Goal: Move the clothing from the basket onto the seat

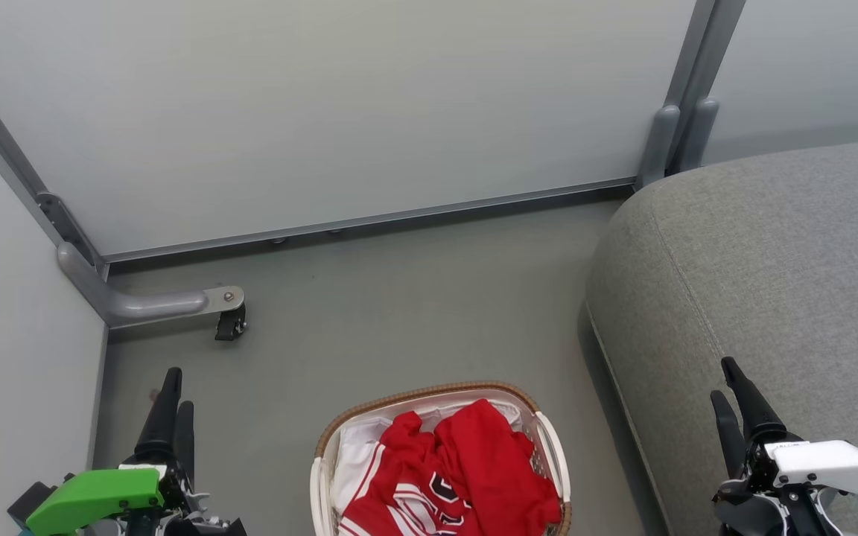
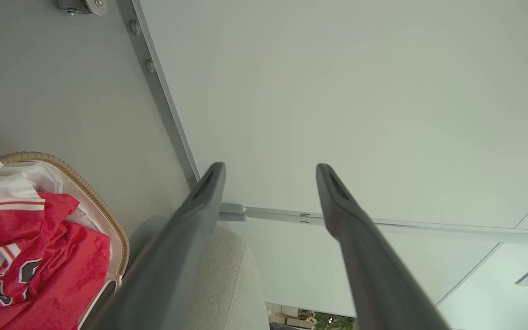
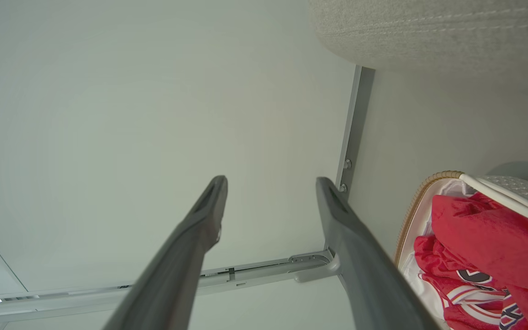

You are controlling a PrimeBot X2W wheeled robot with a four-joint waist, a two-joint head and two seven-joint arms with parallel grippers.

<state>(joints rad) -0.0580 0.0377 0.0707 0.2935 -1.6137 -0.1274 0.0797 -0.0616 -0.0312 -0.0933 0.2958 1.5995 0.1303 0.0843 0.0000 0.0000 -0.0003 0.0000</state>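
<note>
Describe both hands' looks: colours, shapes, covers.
Left hand: two long dark tapered fingers with a bright green wrist cover. Right hand: same fingers, white cover with small dark dots. Wrist views show a slot near each fingertip.

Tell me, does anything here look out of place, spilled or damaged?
Nothing stands out. The clothing lies crumpled inside the basket, as laundry would; the basket stands upright on the floor beside the seat, and no damage shows.

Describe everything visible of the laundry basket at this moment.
The basket is oval, white perforated plastic with a brown woven rim and side handles. It stands upright on the grey floor, left of the seat and apart from it, holding crumpled red clothing over a white liner.
</note>
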